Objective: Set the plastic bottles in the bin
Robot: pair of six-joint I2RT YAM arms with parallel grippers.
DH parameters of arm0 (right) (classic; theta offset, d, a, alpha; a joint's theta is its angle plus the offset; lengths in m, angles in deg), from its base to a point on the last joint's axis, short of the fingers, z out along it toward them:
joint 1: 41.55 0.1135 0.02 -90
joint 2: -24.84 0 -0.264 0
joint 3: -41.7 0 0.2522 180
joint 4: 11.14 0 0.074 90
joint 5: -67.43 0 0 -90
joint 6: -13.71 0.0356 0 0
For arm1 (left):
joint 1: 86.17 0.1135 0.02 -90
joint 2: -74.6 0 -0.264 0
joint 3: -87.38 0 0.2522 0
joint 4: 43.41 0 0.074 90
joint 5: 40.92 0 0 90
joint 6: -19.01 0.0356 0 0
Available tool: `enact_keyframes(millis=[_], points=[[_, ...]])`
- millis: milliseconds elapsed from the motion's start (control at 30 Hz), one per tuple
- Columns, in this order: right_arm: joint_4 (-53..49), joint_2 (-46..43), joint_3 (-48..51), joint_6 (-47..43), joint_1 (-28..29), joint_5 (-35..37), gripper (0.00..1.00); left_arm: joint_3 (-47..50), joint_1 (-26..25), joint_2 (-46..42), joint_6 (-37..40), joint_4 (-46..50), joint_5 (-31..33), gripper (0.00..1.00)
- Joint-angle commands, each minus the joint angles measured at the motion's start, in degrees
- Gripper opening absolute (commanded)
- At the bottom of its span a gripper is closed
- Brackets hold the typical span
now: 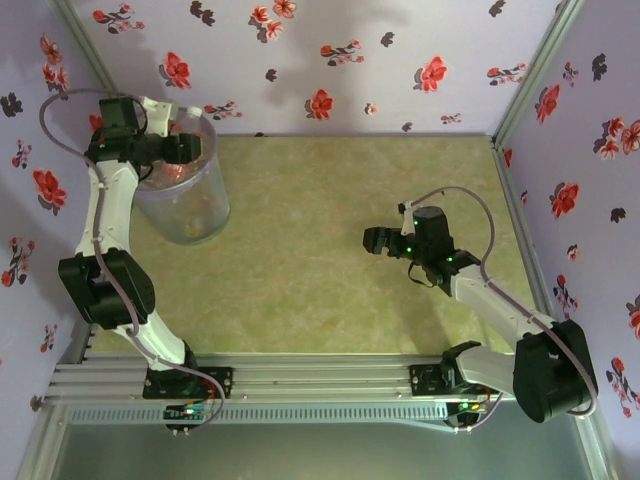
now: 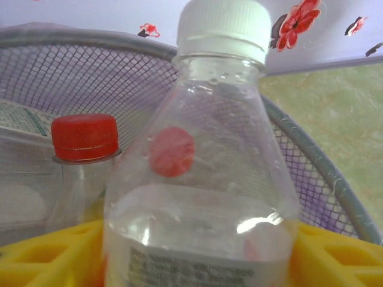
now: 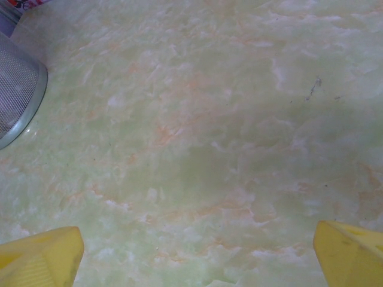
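Contents of the round, tapered, translucent greyish bin [image 1: 190, 205], standing at the upper left of the top view, are hard to make out: reddish and pale smears show through its wall, too blurred to count. The left tool [image 1: 178, 148] hangs over the bin's rim, and its arm covers part of the opening.

In the left wrist view the bin's wall [image 2: 108, 72] reads as fine grey mesh under a rolled rim. Two bottles can be counted there. At left stands a red-capped clear bottle [image 2: 81, 173], its lower part cut off by a yellow finger [image 2: 42, 257]. In the middle, upright and very near the lens, is a clear plastic bottle with a white cap [image 2: 203, 179] and a pale printed label at the bottom edge. A blurred red disc shows through it. It stands between the two yellow fingers with the mesh wall behind it; whether they press on it I cannot tell.

Right of the bin lies the green marbled surface [image 1: 300, 250]. The right tool [image 1: 372, 240] hovers above it at mid right, jaws spread wide. In the right wrist view, its yellow fingertips [image 3: 42, 257] sit in the two lower corners and one slice of the bin [image 3: 18, 89] shows at the left edge.
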Motion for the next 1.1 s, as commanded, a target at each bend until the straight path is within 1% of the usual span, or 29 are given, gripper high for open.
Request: enact_keyframes(millis=[0, 33, 200, 333, 400, 500, 567, 600, 633, 667, 700, 767, 867, 933, 967, 1000, 1033, 1067], points=[[1.2, -0.4, 0.3, -0.5, -0.4, 0.5, 0.99, -3.2, 1.0, -0.5, -0.6, 4.2, 1.3, 0.81], [1.3, -0.3, 0.3, -0.4, -0.4, 0.5, 0.99, -3.5, 1.0, -0.9, -0.6, 4.5, 1.3, 0.85], [1.6, -0.1, 0.3, -0.1, -0.4, 0.2, 0.99, -4.8, 0.9, -2.9, -1.6, 4.5, 1.2, 0.95], [1.7, -0.1, 0.3, -0.1, -0.4, 0.2, 0.99, -5.4, 0.8, -5.4, -4.6, 3.4, 1.8, 0.96], [1.7, 0.1, 0.1, -0.1, -0.4, 0.2, 0.99, -6.0, 0.8, -6.5, -6.5, 3.3, 4.2, 0.96], [1.6, 0.2, -0.1, -0.1, -0.4, 0.0, 0.99, -7.5, 1.1, -8.1, -9.6, 4.1, 11.0, 0.95], [1.6, 0.0, -0.1, -0.2, -0.4, 0.1, 0.99, -9.3, 2.2, -8.7, -14.5, 5.9, 14.7, 0.93], [1.5, 0.0, -0.1, -0.2, -0.4, 0.1, 0.99, -10.2, 3.2, -8.9, -16.4, 6.8, 15.3, 0.9], [1.4, 0.0, -0.1, -0.3, -0.4, 0.1, 0.99, -10.9, 4.8, -9.1, -18.8, 7.5, 15.4, 0.83], [1.4, 0.0, -0.2, -0.3, -0.4, 0.1, 0.99, -11.3, 6.3, -9.2, -20.5, 7.9, 15.4, 0.79], [1.3, -0.1, -0.3, -0.3, -0.4, -0.2, 0.99, -11.5, 8.1, -9.3, -22.3, 8.3, 15.3, 0.78], [1.4, -0.2, -0.4, -0.1, -0.4, -0.5, 0.99, -11.4, 12.2, -9.0, -25.8, 8.8, 13.1, 0.77], [1.5, -0.8, 0.0, 0.3, -0.4, -0.9, 0.99, -9.3, 17.7, -8.5, -30.9, 6.8, 6.9, 0.77], [0.7, -1.5, 0.0, 0.0, -0.4, -1.1, 0.99, -5.7, 20.2, -9.7, -34.4, 3.2, 3.2, 0.77], [0.0, -2.0, 0.0, -0.2, -0.4, -1.0, 0.99, -3.9, 21.0, -10.6, -36.0, 1.8, 2.3, 0.76], [-0.3, -2.6, 0.1, -0.3, -0.4, -0.9, 0.99, -1.5, 21.9, -11.7, -37.4, 0.0, 1.8, 0.72], [-0.3, -3.4, 0.7, -0.5, -0.4, -0.6, 0.99, 0.8, 22.5, -12.7, -38.6, -1.7, 1.7, 0.66], [-0.1, -3.9, 1.0, -0.7, -0.4, -0.3, 0.99, 2.4, 22.9, -13.4, -39.5, -2.7, 1.4, 0.63]])
